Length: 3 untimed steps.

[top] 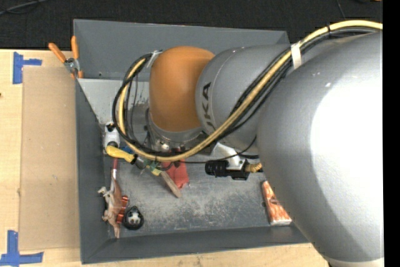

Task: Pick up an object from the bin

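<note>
The grey body of my gripper (164,146) shows just under the orange wrist cover, low over the bin's left middle. Right below it on the bin floor lie a small red block (180,174) and a tan wooden stick (170,185), which leans against the block. A small green piece (150,166) sits at the gripper's lower left edge. Whether any of these is touched by the gripper is hidden by the wrist.
A tan toy animal, a red ridged thing and a black round thing with a white centre (133,217) lie in the front left corner. An orange-brown patterned block (275,203) lies at the front right. The arm covers the bin's right and back.
</note>
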Tool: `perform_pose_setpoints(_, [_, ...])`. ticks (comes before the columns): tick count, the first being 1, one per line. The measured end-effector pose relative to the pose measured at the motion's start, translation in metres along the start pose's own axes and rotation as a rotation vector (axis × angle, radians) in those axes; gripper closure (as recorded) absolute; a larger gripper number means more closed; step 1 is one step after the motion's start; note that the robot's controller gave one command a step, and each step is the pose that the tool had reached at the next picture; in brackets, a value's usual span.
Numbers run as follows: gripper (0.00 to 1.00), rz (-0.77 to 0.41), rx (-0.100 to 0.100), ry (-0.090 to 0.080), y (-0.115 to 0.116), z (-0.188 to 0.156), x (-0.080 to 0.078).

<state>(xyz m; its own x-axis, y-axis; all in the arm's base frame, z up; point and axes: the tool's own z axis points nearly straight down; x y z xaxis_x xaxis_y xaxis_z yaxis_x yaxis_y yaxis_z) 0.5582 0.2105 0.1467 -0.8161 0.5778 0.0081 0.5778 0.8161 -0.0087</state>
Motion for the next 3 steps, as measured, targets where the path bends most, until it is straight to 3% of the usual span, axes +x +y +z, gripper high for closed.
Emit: perform_pose_setpoints(3, [1.0,-0.003,0.0,0.001,0.0,-0.035,0.0])
